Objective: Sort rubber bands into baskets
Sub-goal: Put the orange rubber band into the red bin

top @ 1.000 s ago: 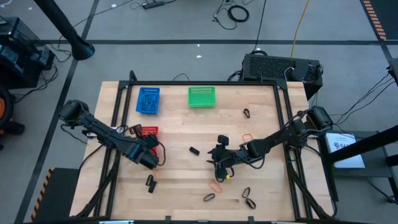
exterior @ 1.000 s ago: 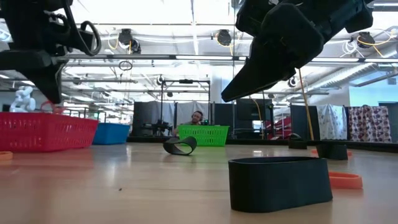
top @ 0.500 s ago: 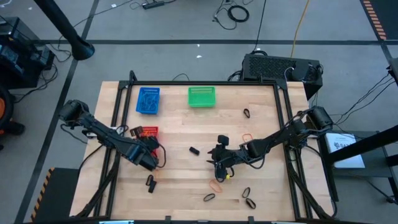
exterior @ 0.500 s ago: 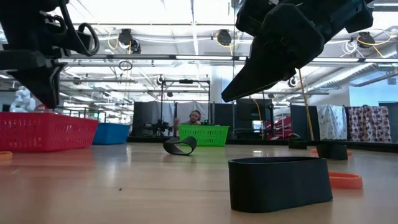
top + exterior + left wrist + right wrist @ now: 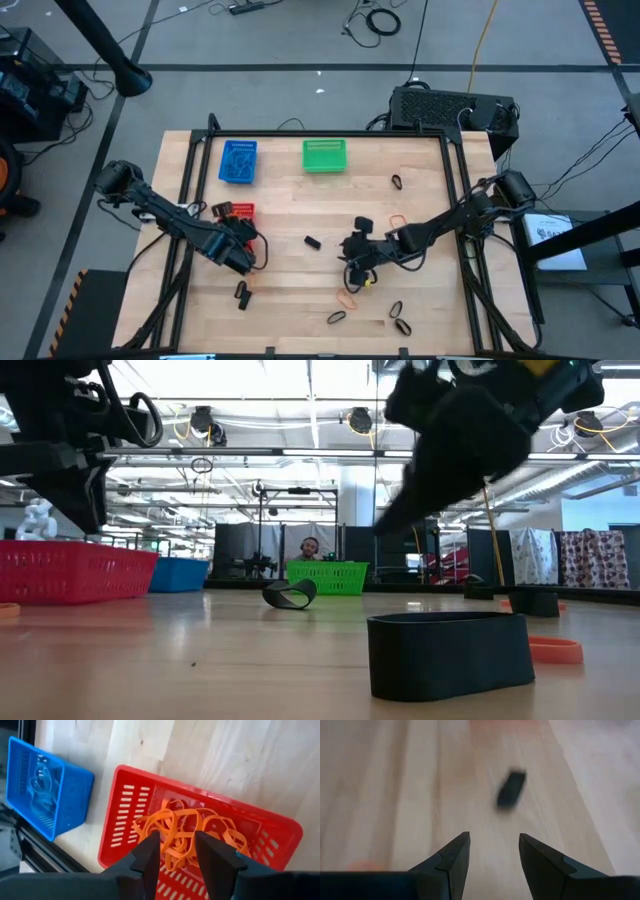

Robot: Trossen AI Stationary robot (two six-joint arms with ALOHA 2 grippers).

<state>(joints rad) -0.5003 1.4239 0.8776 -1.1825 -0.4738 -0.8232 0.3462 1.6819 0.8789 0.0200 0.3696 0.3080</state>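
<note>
- Left gripper (image 5: 243, 243): positioned at the table's left side, over the red basket (image 5: 234, 212). The left wrist view shows its fingers (image 5: 150, 855) parted with a clear gap and nothing between them, directly above the basket's interior.
- Red basket contents: a tangled heap of orange rubber bands (image 5: 180, 832) lies on its mesh floor.
- Blue basket (image 5: 238, 161): stands at the far left of the table, apart from the red one; the left wrist view shows blue bands (image 5: 39, 780) inside it.
- Green basket (image 5: 325, 155): stands at the far edge, to the right of the blue basket. Contents cannot be made out.
- Right gripper (image 5: 352, 247): held over the middle of the table, above the surface. In the right wrist view its fingers (image 5: 452, 857) stand apart and hold nothing; a black band (image 5: 511, 788) lies on the wood ahead of them.
- Loose bands on the table (image 5: 300, 320): one black band (image 5: 312, 242) at the centre, left of the right gripper; a black piece (image 5: 241, 294) near the left front; an orange band (image 5: 347, 298) and several black bands (image 5: 400, 318) near the front right; one orange (image 5: 397, 219) and one black (image 5: 397, 182) toward the right rear.
- Low view: a wide black band (image 5: 448, 653) lies nearest the camera, touching the table, with an orange band (image 5: 555, 650) just behind it.
</note>
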